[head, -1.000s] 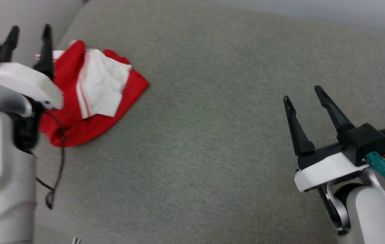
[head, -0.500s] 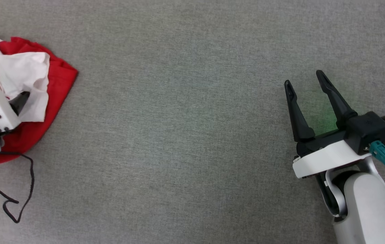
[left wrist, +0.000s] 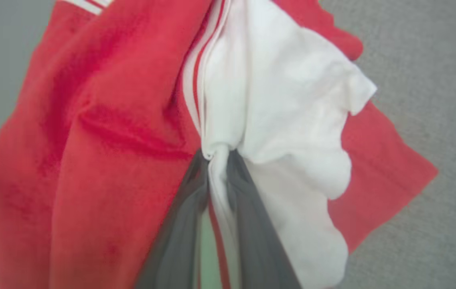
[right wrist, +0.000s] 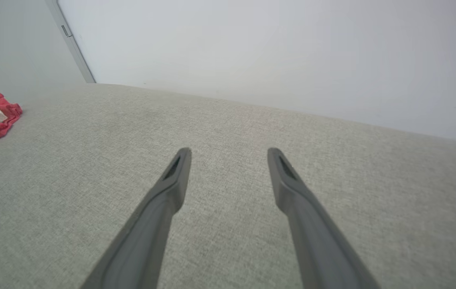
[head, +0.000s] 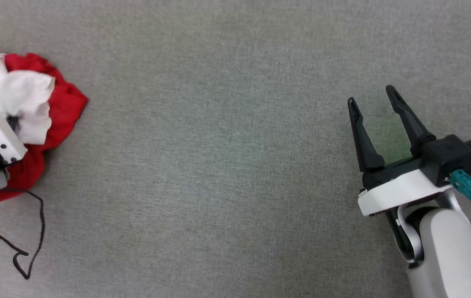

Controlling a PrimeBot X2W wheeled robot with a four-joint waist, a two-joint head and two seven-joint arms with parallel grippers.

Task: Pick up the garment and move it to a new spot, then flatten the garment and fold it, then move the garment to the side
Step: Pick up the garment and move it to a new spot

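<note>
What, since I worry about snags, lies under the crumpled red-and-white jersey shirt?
The grey woven fabric surface shows around the shirt; whatever lies beneath is covered. The left gripper pinches a white fold.

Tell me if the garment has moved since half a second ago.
Yes. The garment has bunched leftward, its right corner drawing toward the left end effector pinching its white fabric, while the right end effector keeps its place in the head view.

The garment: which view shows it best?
Left wrist view: the garment is close up, a white fold pinched by the left gripper. Head view: bunched at the left edge. Right wrist view: a small distant corner.
</note>
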